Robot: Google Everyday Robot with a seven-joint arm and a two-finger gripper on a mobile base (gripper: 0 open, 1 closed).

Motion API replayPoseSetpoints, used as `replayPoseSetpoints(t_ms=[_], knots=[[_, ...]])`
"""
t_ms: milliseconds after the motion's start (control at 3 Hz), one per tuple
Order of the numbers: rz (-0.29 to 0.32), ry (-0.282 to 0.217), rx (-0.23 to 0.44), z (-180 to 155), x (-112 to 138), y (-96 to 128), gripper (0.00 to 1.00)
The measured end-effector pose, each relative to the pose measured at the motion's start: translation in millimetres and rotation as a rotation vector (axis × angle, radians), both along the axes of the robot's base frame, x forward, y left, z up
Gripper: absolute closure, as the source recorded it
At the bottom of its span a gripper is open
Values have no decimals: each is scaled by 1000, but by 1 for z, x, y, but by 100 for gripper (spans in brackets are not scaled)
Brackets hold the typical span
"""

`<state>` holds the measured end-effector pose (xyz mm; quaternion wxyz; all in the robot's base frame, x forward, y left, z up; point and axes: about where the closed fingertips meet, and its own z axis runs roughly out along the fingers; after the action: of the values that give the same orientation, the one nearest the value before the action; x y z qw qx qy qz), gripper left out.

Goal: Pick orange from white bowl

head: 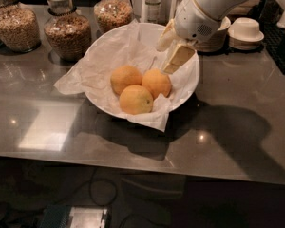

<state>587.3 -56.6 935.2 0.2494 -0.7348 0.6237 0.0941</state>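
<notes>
The wide white bowl (190, 82), lined with crumpled white paper, stands mid-counter. Three oranges lie in it: one on the left (126, 79), one on the right (156, 83) and one in front (136, 99). They touch each other. My gripper (162, 61) comes in from the upper right on a white arm and hangs over the bowl's right half, just above and behind the right orange. Its two cream fingers (178, 57) are spread apart and hold nothing. The lower fingertip is very close to the right orange's top.
Three glass jars of grains or nuts (69, 32) stand along the back left. A bottle (153, 1) stands behind the bowl. Small stacked white bowls (246, 30) sit at the back right. The counter's front edge (133, 163) runs below the bowl.
</notes>
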Motion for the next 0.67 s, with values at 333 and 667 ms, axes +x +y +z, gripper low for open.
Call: replayPoseSetpoints(t_ms=[333,667], knots=[[32,11,-10,1,-3,0,0],[51,35,-4,-5,-6,3,0]])
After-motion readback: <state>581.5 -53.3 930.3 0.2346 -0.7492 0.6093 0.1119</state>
